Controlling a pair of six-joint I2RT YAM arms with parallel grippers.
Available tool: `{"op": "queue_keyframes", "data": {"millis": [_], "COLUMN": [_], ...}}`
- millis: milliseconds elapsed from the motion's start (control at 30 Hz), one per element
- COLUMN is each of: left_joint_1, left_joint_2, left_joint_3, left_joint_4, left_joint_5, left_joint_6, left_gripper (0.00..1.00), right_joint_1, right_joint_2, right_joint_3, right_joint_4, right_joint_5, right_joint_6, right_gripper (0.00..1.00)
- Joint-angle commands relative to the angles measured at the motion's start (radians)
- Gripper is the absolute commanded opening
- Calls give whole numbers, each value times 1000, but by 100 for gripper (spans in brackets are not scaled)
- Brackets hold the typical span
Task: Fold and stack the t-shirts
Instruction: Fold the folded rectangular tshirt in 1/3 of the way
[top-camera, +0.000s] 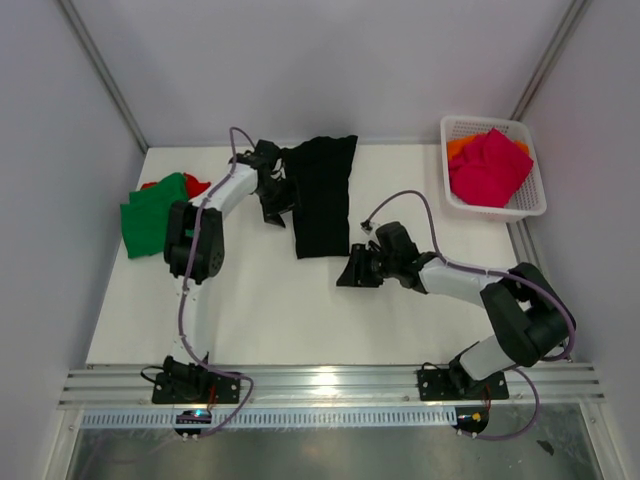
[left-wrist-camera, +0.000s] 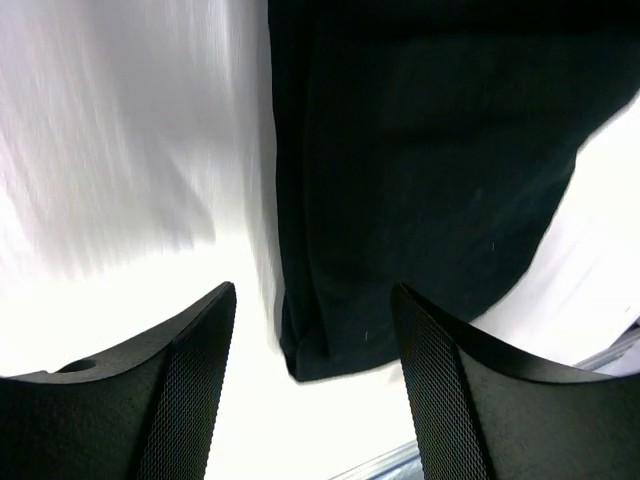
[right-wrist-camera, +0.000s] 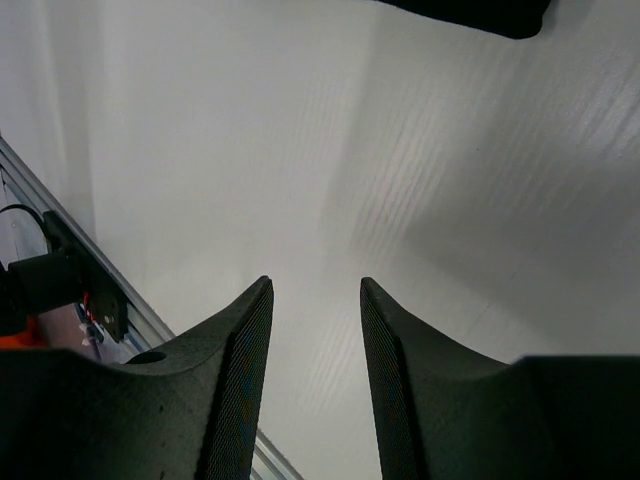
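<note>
Left gripper (left-wrist-camera: 312, 298): fingers (left-wrist-camera: 190, 380) stand well apart, nothing clamped between them. It is over the left edge of the large black cloth t-shirt (left-wrist-camera: 420, 150), and the shirt's folded corner shows in the gap between the pads. I cannot tell whether the tips touch the cloth.

Right gripper (right-wrist-camera: 314, 290): fingers (right-wrist-camera: 240, 380) parted by a narrower gap and holding nothing. It is over the bare white table top (right-wrist-camera: 300, 150), with a corner of the black shirt at the far edge of the wrist view.

Top view: the black t-shirt (top-camera: 325, 200) lies flat as a long strip at mid-table towards the back. The left gripper (top-camera: 272, 208) is at its left side and the right gripper (top-camera: 350, 272) is just off its near end.

- Green cloth t-shirt (top-camera: 150, 220) lies at the table's left edge, with a red cloth t-shirt (top-camera: 196, 185) peeking out beneath it.
- White lattice plastic basket (top-camera: 530, 202) at far right holds a magenta-pink cloth t-shirt (top-camera: 490, 165) on top of an orange cloth t-shirt (top-camera: 460, 148).
</note>
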Motion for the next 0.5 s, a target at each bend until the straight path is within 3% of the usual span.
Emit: {"op": "queue_keyframes", "data": {"millis": [0,200,467], "left_joint_1": [1,0,0], "left_joint_2": [-170,-341,-522], "left_joint_3": [-67,-331,-456], "left_joint_4": [19,74,71], "left_joint_5": [23,36,-33], "left_joint_6": [27,24,28], "left_gripper": [66,65,65], "right_joint_1": [26,29,28], "right_joint_2": [-26,-43,-2], "right_joint_3": [-7,33,247], "right_joint_4": [63,49,4], "right_joint_5": [19,49,137], "right_joint_6": [22,23,-66], "right_gripper": [45,45,45]}}
